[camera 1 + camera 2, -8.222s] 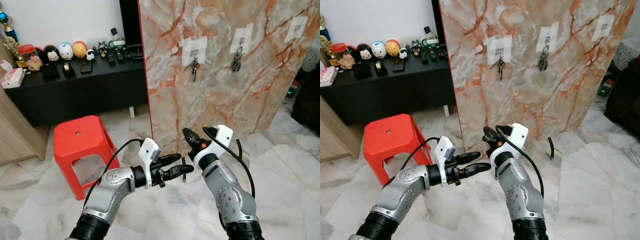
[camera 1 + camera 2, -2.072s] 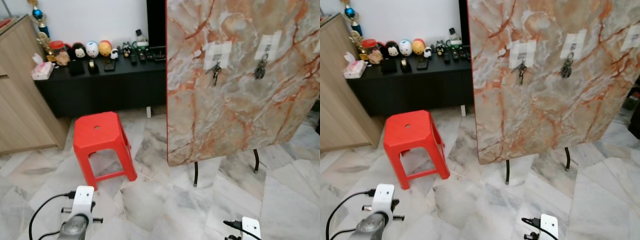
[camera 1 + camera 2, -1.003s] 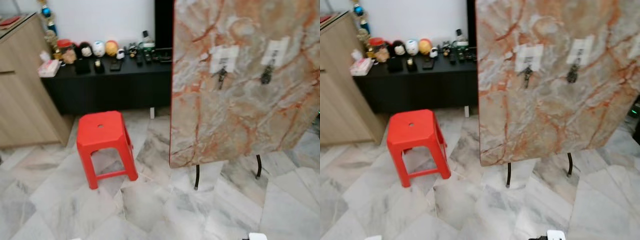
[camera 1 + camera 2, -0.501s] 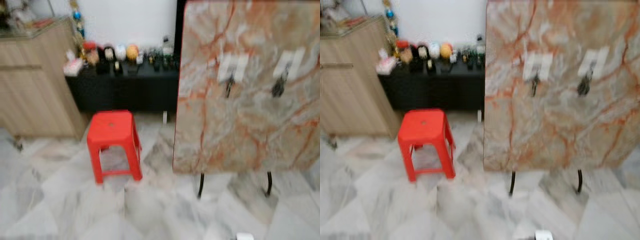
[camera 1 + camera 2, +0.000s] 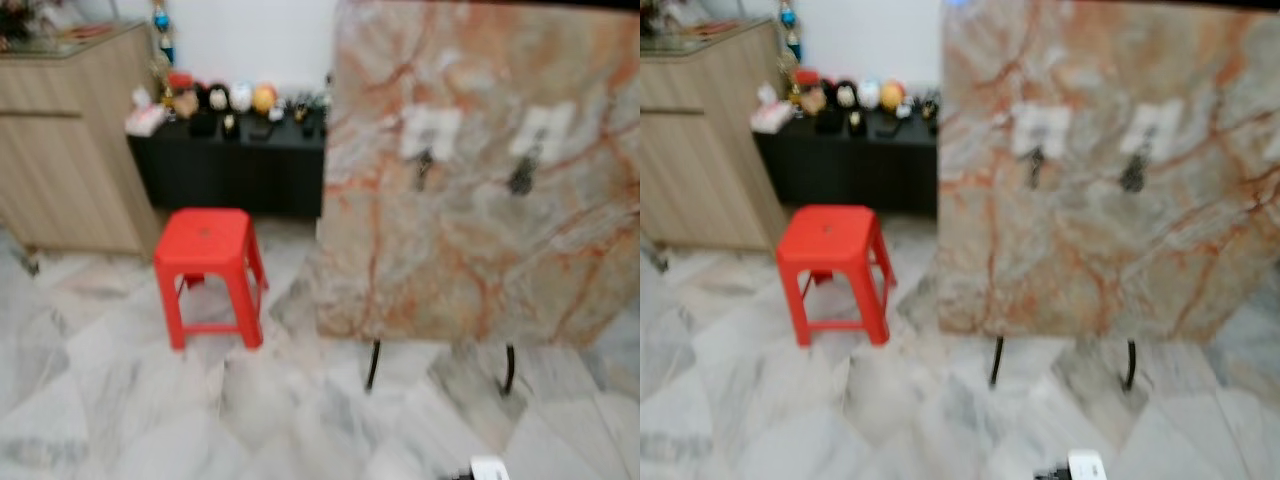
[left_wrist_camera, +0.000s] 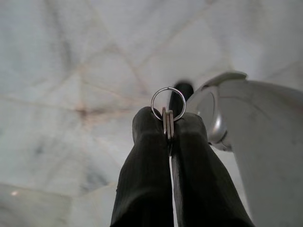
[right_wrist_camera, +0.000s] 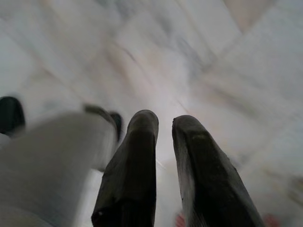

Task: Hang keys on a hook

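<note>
1 red stool (image 5: pixel 207 240), 2 key bunches on board (image 5: pixel 420 168) (image 5: pixel 521 176), 1 key ring (image 6: pixel 168 105).

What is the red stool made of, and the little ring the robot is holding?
The red square stool looks like moulded plastic: one even, slightly glossy colour throughout. The thin silver key ring, pinched in the left tool, looks like polished metal, since it glints. Blur leaves the stool's finish uncertain.
</note>
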Motion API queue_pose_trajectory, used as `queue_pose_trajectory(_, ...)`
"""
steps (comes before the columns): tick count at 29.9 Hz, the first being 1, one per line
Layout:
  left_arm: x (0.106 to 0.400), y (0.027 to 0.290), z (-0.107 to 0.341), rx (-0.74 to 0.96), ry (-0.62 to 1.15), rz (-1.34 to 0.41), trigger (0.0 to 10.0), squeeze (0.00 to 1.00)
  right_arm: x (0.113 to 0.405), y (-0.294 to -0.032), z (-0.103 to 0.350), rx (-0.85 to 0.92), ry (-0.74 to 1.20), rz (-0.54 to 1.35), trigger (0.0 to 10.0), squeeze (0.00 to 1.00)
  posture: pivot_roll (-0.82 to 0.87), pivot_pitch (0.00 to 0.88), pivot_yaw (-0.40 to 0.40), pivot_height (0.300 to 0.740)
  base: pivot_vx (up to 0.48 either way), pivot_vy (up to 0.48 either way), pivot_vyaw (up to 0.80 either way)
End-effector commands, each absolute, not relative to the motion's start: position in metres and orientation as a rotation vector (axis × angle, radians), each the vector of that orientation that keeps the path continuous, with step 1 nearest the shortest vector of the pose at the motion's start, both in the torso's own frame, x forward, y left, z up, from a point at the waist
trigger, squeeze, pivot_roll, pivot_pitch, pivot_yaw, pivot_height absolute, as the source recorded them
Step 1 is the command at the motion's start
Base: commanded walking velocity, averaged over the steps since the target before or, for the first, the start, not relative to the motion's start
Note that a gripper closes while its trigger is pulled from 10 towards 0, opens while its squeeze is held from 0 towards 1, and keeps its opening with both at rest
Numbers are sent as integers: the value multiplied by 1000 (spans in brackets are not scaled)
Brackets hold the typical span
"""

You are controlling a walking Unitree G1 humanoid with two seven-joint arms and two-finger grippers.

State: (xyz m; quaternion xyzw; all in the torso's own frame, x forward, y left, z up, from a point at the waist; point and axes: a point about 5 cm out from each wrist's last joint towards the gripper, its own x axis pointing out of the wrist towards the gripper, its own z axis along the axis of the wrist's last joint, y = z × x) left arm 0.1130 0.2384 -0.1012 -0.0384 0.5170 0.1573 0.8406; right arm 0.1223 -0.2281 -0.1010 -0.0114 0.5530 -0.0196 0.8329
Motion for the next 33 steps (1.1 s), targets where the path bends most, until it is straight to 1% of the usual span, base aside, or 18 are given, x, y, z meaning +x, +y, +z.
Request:
queue_pose_trajectory(1, 110, 244, -101, -62, 1103, 340, 10000, 0, 130, -224, -100, -11, 1150, -38, 10000, 0, 47, 0, -44, 715, 0, -368, 0)
queue_pose_trajectory(3, 107, 252, -99, -58, 1101, 349, 10000, 0, 130, -225, -99, 1, 1142, -40, 10000, 0, 39, 0, -38, 715, 0, -371, 0)
queue_pose_trajectory(4, 106, 261, -97, -53, 1097, 358, 10000, 0, 130, -225, -99, 6, 1137, -37, 10000, 0, 39, 0, -41, 715, 0, -375, 0)
queue_pose_trajectory(10, 110, 275, -91, -53, 1074, 379, 10000, 0, 124, -227, -100, -40, 1158, -10, 10000, 0, 38, 0, -47, 715, 0, -366, 0)
queue_pose_trajectory(12, 113, 277, -89, -41, 1065, 364, 10000, 0, 123, -228, -100, -30, 1156, -21, 10000, 0, 34, 0, -46, 715, 0, 0, 0)
queue_pose_trajectory(17, 121, 273, -88, -66, 1040, 363, 10000, 0, 123, -230, -100, -26, 1155, -33, 10000, 0, 27, 0, -42, 715, 0, 0, 0)
queue_pose_trajectory(20, 128, 265, -89, -88, 1027, 352, 10000, 0, 126, -229, -99, -21, 1147, -36, 10000, 0, 25, 0, -42, 715, 0, 0, 0)
queue_pose_trajectory(23, 133, 251, -91, -86, 1031, 322, 10000, 0, 128, -229, -99, -51, 1147, -13, 10000, 0, 21, 0, -39, 715, 0, 0, 0)
queue_pose_trajectory(24, 133, 245, -93, -77, 1041, 310, 10000, 0, 128, -229, -99, -62, 1147, -5, 10000, 0, 21, 0, -41, 715, 277, 0, 0)
queue_pose_trajectory(28, 136, 234, -95, -86, 1044, 292, 10000, 0, 129, -230, -98, -51, 1144, -13, 10000, 0, 19, 0, -40, 715, 309, 0, 0)
queue_pose_trajectory(33, 134, 230, -97, -80, 1048, 275, 10000, 0, 129, -229, -98, -58, 1145, -8, 10000, 0, 18, 0, -38, 715, 322, 0, 0)
